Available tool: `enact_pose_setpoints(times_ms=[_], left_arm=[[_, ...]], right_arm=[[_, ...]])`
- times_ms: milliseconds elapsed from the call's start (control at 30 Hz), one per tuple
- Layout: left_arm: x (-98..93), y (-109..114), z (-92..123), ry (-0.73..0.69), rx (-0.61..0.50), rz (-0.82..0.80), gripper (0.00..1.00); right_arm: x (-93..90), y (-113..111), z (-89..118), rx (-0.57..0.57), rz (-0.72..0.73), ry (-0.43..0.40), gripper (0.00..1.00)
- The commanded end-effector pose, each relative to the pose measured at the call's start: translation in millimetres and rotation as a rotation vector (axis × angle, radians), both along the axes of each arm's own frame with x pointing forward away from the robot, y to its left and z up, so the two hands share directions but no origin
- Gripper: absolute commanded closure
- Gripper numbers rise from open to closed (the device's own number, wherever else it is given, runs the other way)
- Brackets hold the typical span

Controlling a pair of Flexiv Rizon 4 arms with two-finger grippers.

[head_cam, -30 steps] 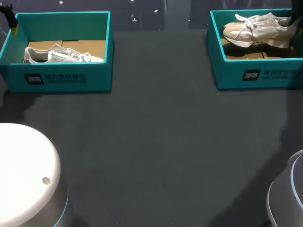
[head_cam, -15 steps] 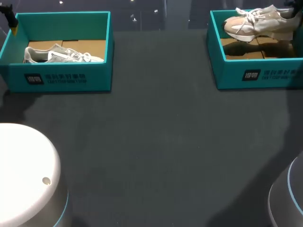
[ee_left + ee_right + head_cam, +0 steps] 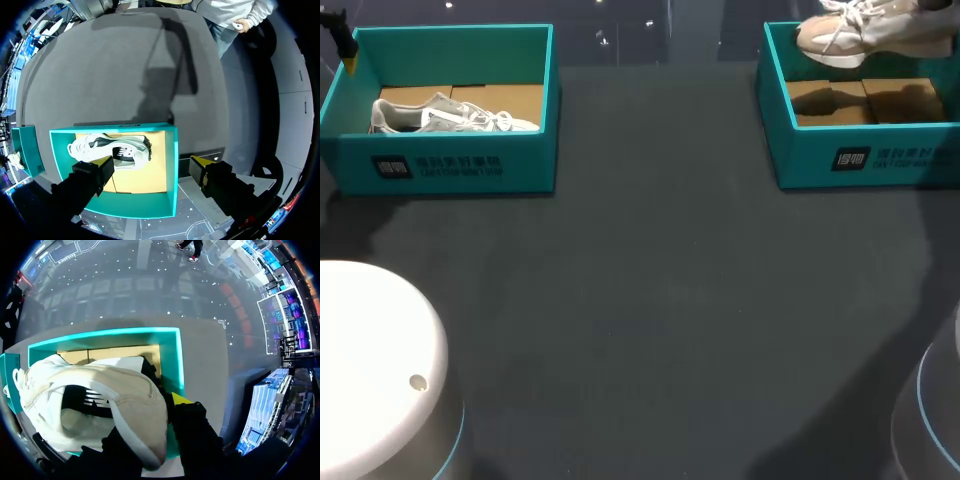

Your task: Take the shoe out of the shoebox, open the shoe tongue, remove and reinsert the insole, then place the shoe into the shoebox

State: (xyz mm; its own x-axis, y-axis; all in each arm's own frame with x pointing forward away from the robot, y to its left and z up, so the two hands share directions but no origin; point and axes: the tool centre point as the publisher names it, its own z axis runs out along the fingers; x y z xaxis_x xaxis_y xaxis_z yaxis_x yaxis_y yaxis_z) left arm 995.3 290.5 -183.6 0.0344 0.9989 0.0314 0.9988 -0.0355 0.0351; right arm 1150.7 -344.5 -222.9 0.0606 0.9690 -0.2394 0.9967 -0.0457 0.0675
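Lifting the beige shoe higher than in the earlier frames: sitting low in the right shoebox a second ago, now hanging clear above its rim at the upper right of the frame. Pointing the toe toward frame left, with the long axis lying across the frame. Leaving the grey shoe unmoved inside the left shoebox at upper left, well apart across the dark table. Showing only a yellow tip of the left gripper at the upper left edge, beside that box's far corner.

Left wrist view: hovering above the left shoebox with the left gripper spread wide and clasping nothing. Placing the grey shoe on the box floor just ahead of one finger, its length running along the line from finger to finger.

Right wrist view: clamping the right gripper on the heel end of the beige shoe, one yellow-tipped finger outside the collar, the other hidden by the shoe. Extending the toe away from the fingers, with the right shoebox lying under and beyond. Judging the right arm the one placed for the coming move, namely carrying the shoe over the box wall to open table.
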Motion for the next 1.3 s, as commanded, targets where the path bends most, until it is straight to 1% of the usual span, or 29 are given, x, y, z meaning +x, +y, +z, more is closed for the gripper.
enact_pose_setpoints(times_ms=[33,167,300,533,667,833,900,1033,1133,1300], left_arm=[[0.6,0,0,0.001,0.002,-0.001,0.00],[0.6,0,0,0.001,0.002,-0.001,0.00],[0.6,0,0,0.001,0.002,-0.001,0.00],[0.6,0,0,0.001,0.002,-0.001,0.00],[0.6,0,0,0.001,0.002,-0.001,0.00],[0.6,0,0,0.001,0.002,-0.001,0.00],[0.6,0,0,0.001,0.002,-0.001,0.00],[0.6,0,0,0.001,0.002,-0.001,0.00],[0.6,0,0,0.001,0.002,-0.001,0.00],[0.6,0,0,0.001,0.002,-0.001,0.00]], right_arm=[[-14.8,5,45,-0.022,-0.001,-0.016,1.00],[-24.6,5,74,-0.057,-0.005,-0.029,1.00],[-36.1,8,99,-0.084,0.001,-0.036,1.00],[-59.6,17,138,-0.112,0.030,-0.039,1.00],[-76.4,28,163,-0.132,0.034,-0.051,1.00],[-98.5,50,189,-0.163,0.046,-0.066,1.00],[-106.6,56,196,-0.173,0.051,-0.069,1.00],[-126.1,77,210,-0.180,0.067,-0.066,1.00],[-141.2,90,218,-0.184,0.069,-0.068,1.00],[-170.4,125,225,-0.185,0.076,-0.063,1.00]])
